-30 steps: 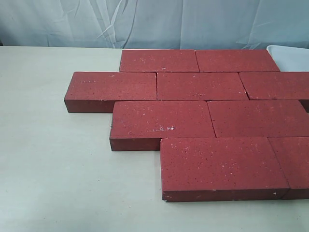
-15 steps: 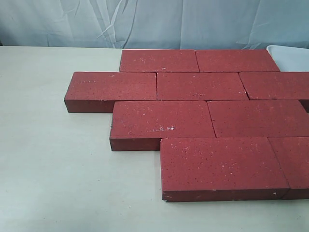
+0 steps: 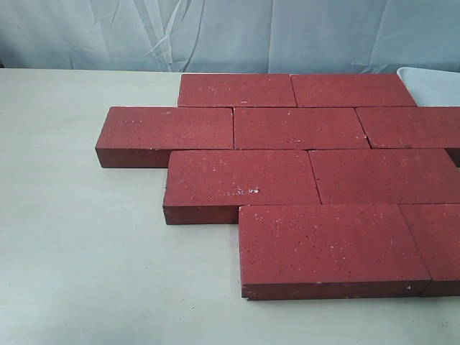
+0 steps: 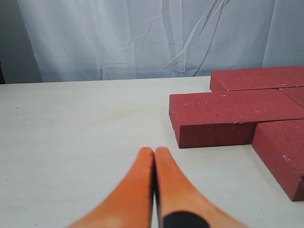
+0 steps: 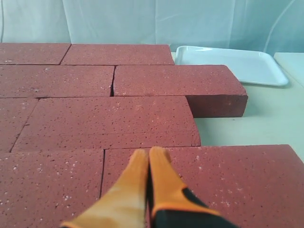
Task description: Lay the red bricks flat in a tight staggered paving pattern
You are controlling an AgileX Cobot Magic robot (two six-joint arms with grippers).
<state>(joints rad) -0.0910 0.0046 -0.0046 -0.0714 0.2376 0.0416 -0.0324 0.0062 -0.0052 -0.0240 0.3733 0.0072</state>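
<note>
Nine red bricks (image 3: 302, 176) lay flat on the pale table (image 3: 86, 251) in four staggered rows, with the pattern apparently complete or nearly so. The nearest row held two bricks butted end to end. The right gripper (image 5: 149, 153) hung well above the bricks with its orange fingers pressed together, holding nothing. The tips were not touching the gritty surface.

The next row sat offset toward the left with its joints tight. The left gripper (image 4: 154, 152), also with its fingers closed on each other and empty, hovered over bare table just short of that side of the paving.

Farther back, the third row of three bricks jutted out furthest on the left. The right wrist view showed a thin dark gap at one of its joints. Behind it were the last two bricks, then a white tray (image 5: 232, 64) near the right end, and a pale curtain (image 3: 230, 32) beyond.

The main risk looked like a corrective nudge. A closed fingertip pushing off-centre on the jutting brick could twist it and open the neighbouring joints. The right gripper dragging across the rough tops could shift a settled brick or slide the end one toward the tray.
</note>
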